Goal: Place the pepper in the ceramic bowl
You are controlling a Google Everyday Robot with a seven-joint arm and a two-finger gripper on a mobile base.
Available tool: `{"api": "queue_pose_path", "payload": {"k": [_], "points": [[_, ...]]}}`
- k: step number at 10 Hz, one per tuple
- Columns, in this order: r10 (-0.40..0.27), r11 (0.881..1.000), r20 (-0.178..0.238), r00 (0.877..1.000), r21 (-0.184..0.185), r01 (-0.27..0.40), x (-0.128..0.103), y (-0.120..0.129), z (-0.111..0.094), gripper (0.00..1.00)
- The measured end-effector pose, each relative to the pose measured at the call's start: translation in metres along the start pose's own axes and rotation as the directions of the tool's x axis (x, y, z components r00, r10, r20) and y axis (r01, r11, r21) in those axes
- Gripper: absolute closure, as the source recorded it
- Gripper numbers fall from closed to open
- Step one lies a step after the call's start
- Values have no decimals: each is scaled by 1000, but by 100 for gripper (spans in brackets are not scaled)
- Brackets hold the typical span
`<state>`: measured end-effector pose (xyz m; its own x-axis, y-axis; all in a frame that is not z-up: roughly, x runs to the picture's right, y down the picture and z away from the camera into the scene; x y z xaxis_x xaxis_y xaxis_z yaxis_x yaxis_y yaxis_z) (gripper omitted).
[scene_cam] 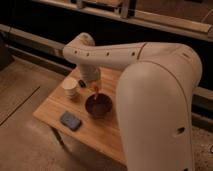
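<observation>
Pepper [95, 89] hangs from our hand [93, 84], a thin red-orange sliver pointing down out of the pinched fingers, which are closed tight on its upper end. Our hand sits well above the wooden surface [105, 132], at the end of the pale arm [107, 54] that curves in from the right and fills much of the view.

Directly below our hand, and slightly toward the near edge, we see the bowl [98, 105], round and dark reddish-brown. The pepper's lower tip hangs above the bowl's far rim; we cannot tell whether it touches the rim or clears it. The pepper is not lying in the bowl.

To the left of our hand stands a pale beige cup [70, 88], upright, close beside the bowl but apart from it. Between the cup and our hand, just behind them, a small dark block [81, 83] shows partly, its far end hidden by our wrist. Farther toward the near left corner of the surface, below and left of our hand, lies a flat dark blue-grey sponge [70, 120], well apart from the bowl.

Beneath the surface's left side we see a speckled floor [25, 140], and behind our hand runs a dark wall with a pale ledge [30, 37].
</observation>
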<state>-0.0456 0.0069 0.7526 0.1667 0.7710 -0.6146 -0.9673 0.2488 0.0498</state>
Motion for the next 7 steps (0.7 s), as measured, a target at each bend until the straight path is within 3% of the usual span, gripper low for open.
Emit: {"api": "queue_pose_path", "payload": {"k": [3, 5, 7], "points": [[106, 993, -117, 988, -38, -111, 29, -3, 36, 100], [152, 985, -143, 978, -56, -162, 36, -7, 45, 100], [184, 979, -136, 973, -61, -193, 35, -15, 47, 100]]}}
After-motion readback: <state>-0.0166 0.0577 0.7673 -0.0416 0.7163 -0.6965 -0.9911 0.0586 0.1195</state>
